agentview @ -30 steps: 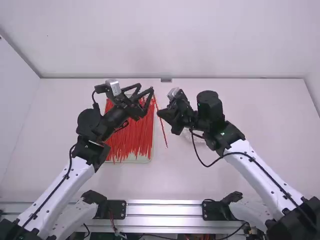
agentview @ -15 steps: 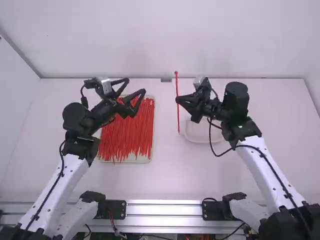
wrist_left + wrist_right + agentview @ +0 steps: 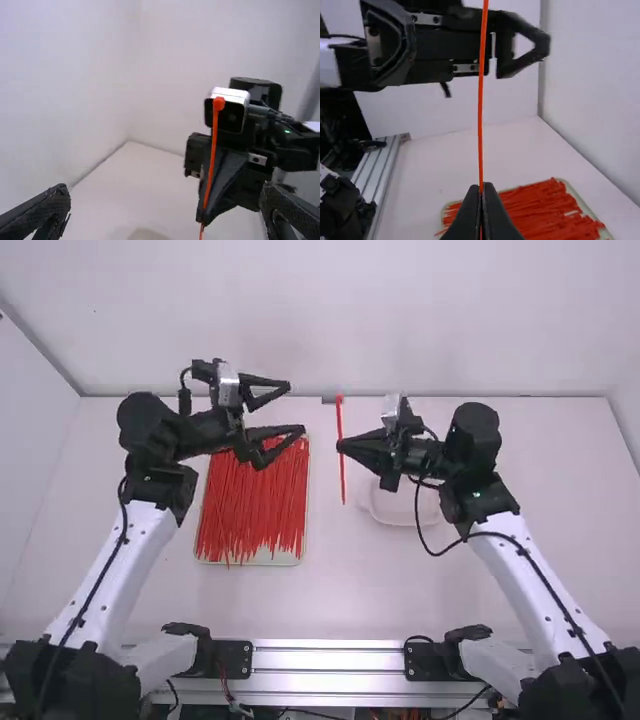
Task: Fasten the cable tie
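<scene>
1. While pinching the cable tie (image 3: 340, 420) partway along its strap, hold the right hand (image 3: 345, 447) shut and steady, with the strap upright, head end above the fingertips, tail end below, clear of the worktop (image 3: 330, 590).
2. Count the left hand (image 3: 295, 408) as free: fingers spread wide, gripping nothing, pointed at the right hand, with the tie just beyond its fingertips.
3. Bring the left hand in level, straddling the free length of strap above the right hand's pinch; close only after centring the strap between the fingers.
4. Judging by the task, aim for a hold near one end, ready for bending the tail round to the head's slot.
5. Avoid shoving the strap sideways: thin and springy by the look of it, liable to flick out of a light pinch.
6. Leave alone the tray (image 3: 255, 560) of spare red ties (image 3: 250, 500) lying beneath the left hand.
</scene>
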